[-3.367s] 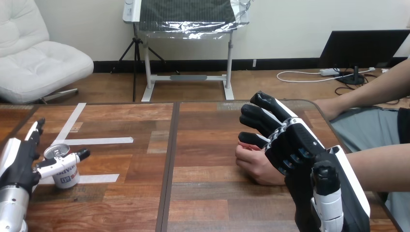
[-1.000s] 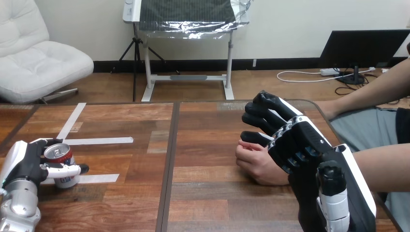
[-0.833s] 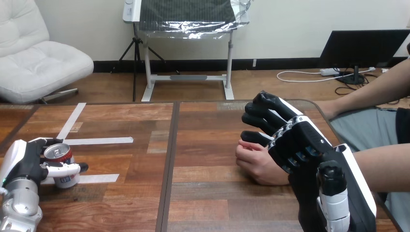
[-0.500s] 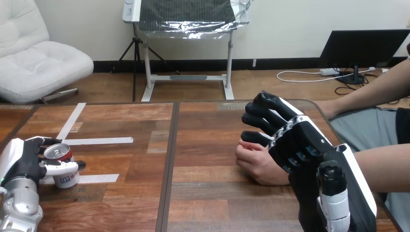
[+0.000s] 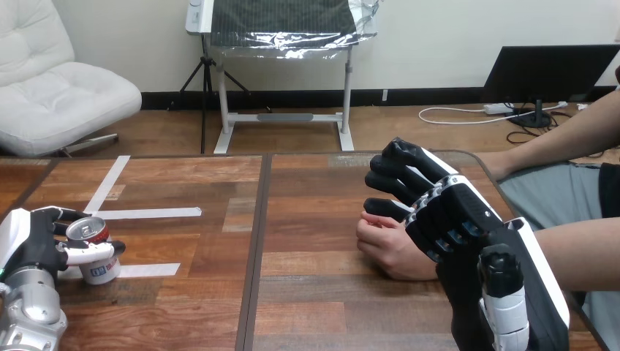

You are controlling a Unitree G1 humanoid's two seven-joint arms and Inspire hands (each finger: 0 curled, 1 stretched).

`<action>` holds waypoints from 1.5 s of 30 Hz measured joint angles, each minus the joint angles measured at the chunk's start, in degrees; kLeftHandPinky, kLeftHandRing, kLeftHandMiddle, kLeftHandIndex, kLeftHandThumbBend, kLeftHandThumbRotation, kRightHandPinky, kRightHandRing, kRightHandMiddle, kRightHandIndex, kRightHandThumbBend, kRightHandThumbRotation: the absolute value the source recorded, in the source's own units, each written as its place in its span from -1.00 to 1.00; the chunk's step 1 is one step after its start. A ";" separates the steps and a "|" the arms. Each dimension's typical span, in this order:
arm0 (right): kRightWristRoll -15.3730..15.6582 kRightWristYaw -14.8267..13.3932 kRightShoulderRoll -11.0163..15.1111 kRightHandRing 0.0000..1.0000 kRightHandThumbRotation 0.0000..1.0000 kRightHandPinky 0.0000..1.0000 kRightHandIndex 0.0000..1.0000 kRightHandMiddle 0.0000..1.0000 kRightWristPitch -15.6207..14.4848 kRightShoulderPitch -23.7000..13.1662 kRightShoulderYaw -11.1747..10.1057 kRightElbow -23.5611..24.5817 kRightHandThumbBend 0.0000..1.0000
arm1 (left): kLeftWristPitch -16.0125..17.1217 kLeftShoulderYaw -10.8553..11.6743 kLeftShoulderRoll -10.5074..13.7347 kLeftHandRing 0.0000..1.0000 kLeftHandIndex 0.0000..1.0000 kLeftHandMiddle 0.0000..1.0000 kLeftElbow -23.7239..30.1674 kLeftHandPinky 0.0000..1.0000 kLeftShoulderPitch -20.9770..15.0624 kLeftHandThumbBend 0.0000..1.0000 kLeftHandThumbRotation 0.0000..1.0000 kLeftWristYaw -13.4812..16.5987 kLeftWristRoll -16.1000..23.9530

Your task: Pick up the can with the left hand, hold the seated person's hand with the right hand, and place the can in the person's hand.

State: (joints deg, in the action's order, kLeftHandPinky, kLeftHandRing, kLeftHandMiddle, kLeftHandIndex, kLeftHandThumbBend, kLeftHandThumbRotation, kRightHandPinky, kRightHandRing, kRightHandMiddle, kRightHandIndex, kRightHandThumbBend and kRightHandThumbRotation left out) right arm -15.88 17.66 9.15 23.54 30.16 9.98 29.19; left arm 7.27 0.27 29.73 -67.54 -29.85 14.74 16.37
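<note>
A small can [image 5: 93,249] with a silver top stands upright on the table's near left, on a strip of white tape. My left hand [image 5: 33,243] is wrapped round it: fingers curl behind the can and the thumb crosses its front. At the right, the person's hand [image 5: 389,245] rests on the table as a loose fist. My right hand [image 5: 446,216] is held up well above the table with fingers mostly open.
White tape strips [image 5: 146,213] mark the left half of the wooden table [image 5: 307,300]. A dark seam [image 5: 255,241] runs down the table's middle. The person's forearm [image 5: 577,252] comes in from the right edge.
My left hand has closed round the can. The right hand and the person's hand have stayed put.
</note>
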 measured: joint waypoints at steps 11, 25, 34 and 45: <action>-0.02 0.28 -0.03 0.69 0.70 0.55 0.69 0.69 0.00 -0.02 -0.18 0.00 0.72 | 0.14 0.00 -0.65 -0.05 0.05 0.04 0.00 -0.22 0.00 0.33 -1.00 1.38 -0.02; -0.01 0.36 -0.04 0.69 0.70 0.57 0.70 0.70 0.00 -0.02 -0.20 0.00 0.72 | 0.50 -0.44 -0.65 -0.11 0.01 -0.02 0.00 -0.27 0.00 0.37 -1.00 1.58 0.06; -0.02 0.41 -0.04 0.70 0.70 0.58 0.70 0.70 0.00 -0.02 -0.20 0.00 0.72 | 0.53 -1.09 -0.62 -0.17 -0.01 -0.06 0.03 -0.33 0.00 0.40 -1.00 1.65 0.10; 0.01 0.39 -0.07 0.69 0.71 0.57 0.70 0.69 0.00 -0.02 -0.20 0.00 0.70 | 0.62 -1.59 -0.60 -0.25 -0.03 -0.12 0.09 -0.40 0.00 0.45 -1.00 1.96 0.32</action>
State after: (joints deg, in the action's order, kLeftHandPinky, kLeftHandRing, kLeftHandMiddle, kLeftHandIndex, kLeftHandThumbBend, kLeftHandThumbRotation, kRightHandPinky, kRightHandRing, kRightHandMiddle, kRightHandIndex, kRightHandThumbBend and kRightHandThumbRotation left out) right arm -15.88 18.05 9.08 23.54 30.14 9.78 29.19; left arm 7.89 -1.33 29.13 -67.46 -29.85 16.70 16.69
